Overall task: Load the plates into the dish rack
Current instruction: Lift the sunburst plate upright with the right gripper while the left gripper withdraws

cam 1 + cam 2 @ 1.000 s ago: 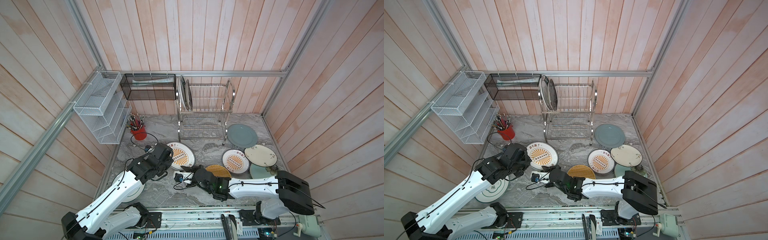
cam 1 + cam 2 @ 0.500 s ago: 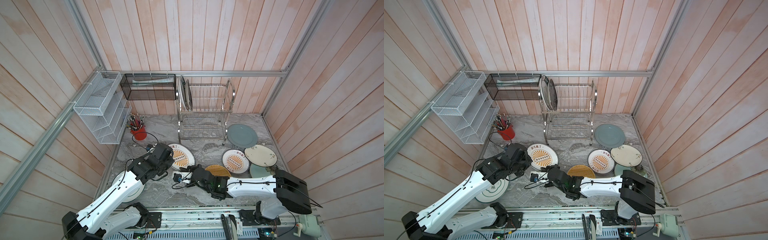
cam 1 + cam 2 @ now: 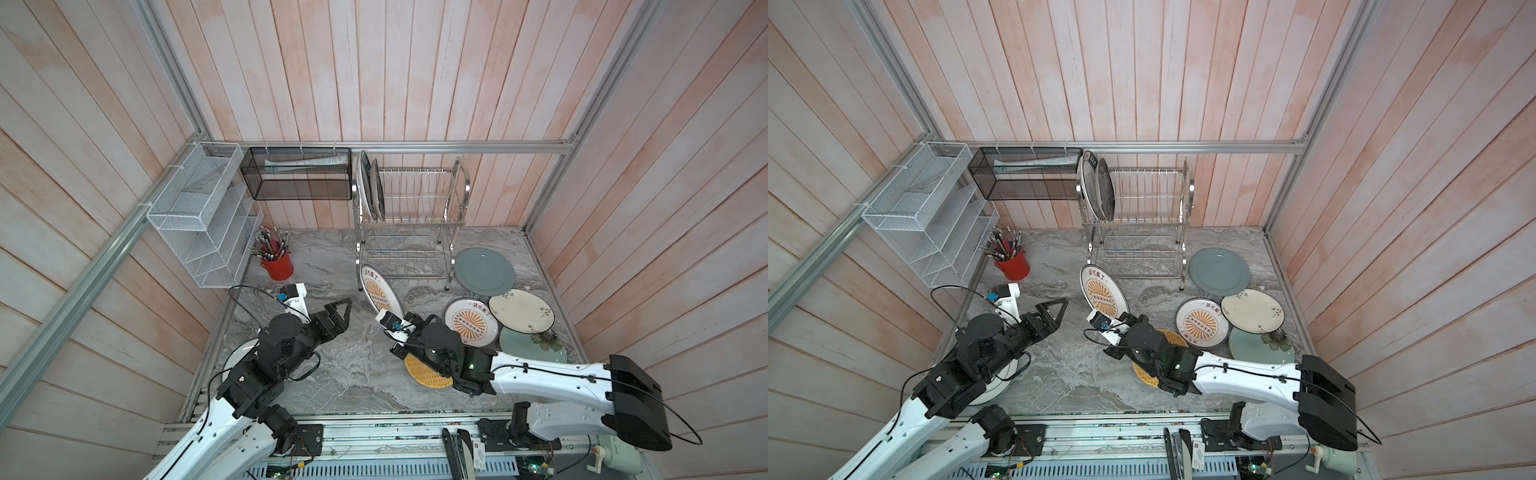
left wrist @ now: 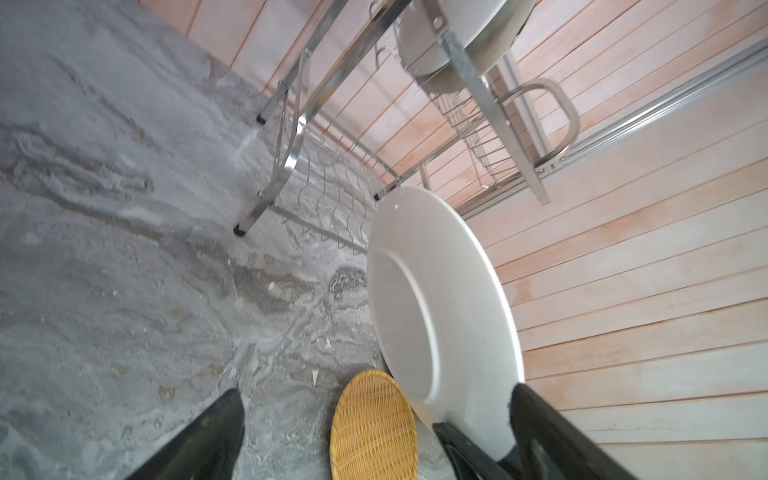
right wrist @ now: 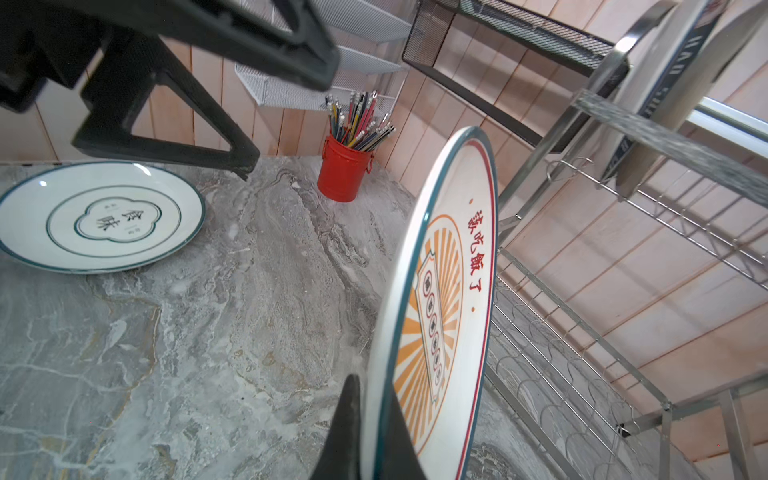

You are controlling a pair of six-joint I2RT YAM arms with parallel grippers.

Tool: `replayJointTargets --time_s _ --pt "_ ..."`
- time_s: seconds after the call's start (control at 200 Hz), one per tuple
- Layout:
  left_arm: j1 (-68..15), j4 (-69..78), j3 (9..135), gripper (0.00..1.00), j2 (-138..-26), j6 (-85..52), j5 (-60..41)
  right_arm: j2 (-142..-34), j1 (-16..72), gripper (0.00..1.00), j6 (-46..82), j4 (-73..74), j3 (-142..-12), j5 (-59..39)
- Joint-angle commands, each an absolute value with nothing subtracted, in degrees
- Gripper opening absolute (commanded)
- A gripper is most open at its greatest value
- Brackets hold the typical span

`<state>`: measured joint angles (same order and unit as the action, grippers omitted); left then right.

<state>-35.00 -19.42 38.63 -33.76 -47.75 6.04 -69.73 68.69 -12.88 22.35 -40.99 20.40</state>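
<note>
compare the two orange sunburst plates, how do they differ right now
Pose: the held sunburst plate stands tilted on edge before the dish rack; the flat sunburst plate lies on the table. Grip: the right gripper is shut on the held one's rim; no gripper holds the flat one. Both show the same orange-ray print.

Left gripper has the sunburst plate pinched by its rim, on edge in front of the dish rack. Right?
No: it is the right gripper that has the sunburst plate pinched by its rim, on edge in front of the dish rack, as the right wrist view shows. The left gripper stands open.
</note>
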Motion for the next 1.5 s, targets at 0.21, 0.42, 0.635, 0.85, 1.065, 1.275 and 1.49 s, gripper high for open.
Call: replayJointTargets --time_s 0.21,0.42,0.635,0.85,1.065,1.275,1.49 --pt "-24.5 10.2 27.9 1.00 -48.5 -32.1 -2.8 -58.5 61.3 0.00 2.0 19.3 -37.5 20.6" --pt "-23.2 23.8 33.6 1.00 -69.9 -23.1 -6.1 -51.5 59.7 0.00 5.5 17.5 -34.7 19.2" --pt "-19.0 27.9 42.2 1.00 -86.2 -16.8 -11.0 -44.8 59.1 0.00 6.7 15.9 -31.9 18.5" --pt "-17.6 24.0 51.6 1.00 -95.0 -11.3 -16.5 -39.5 58.9 0.00 8.0 11.8 -32.2 17.4" --pt "-16.0 25.3 55.6 0.98 -100.9 -12.2 -23.5 -35.5 58.9 0.00 8.3 9.2 -32.6 17.4" --pt "-16.0 24.5 58.6 0.95 -103.6 -13.2 -33.5 -34.5 58.9 0.00 8.0 7.5 -32.6 19.7" --pt "-16.2 28.2 54.6 0.93 -101.9 -15.0 -36.0 -33.0 58.8 0.00 8.9 7.5 -32.2 22.0"
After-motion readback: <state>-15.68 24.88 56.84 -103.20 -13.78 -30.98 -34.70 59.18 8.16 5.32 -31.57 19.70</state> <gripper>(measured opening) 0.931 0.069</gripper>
